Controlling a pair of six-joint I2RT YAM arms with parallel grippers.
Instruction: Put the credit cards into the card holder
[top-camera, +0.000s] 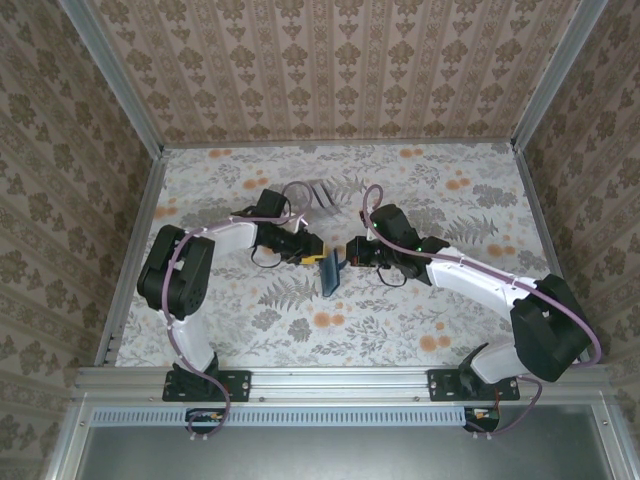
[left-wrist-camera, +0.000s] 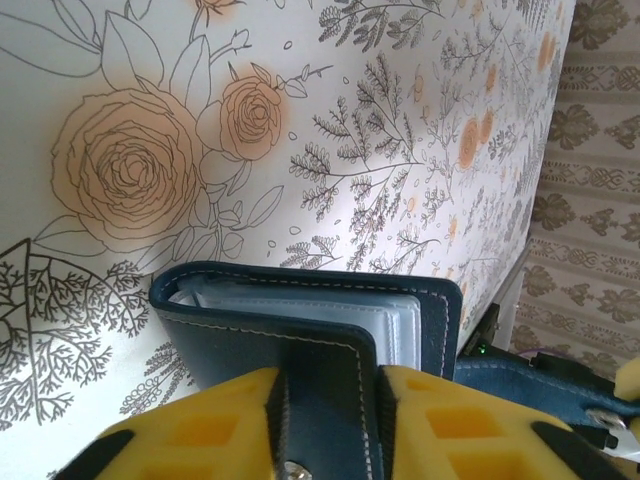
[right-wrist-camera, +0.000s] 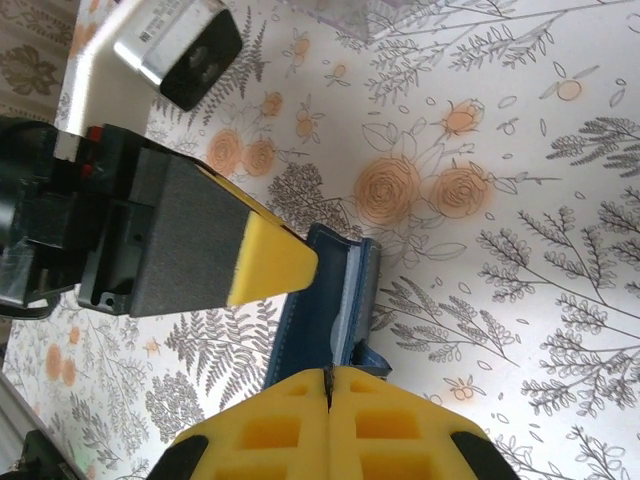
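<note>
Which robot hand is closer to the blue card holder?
Neither, it's a tie: both are on it. The left gripper straddles the flap of the card holder with its fingers. The right gripper, opposite, is shut on its strap.

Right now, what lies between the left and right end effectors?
The card holder alone, in the top view; the left end effector straddles its flap, the right end effector pinches its strap.
</note>
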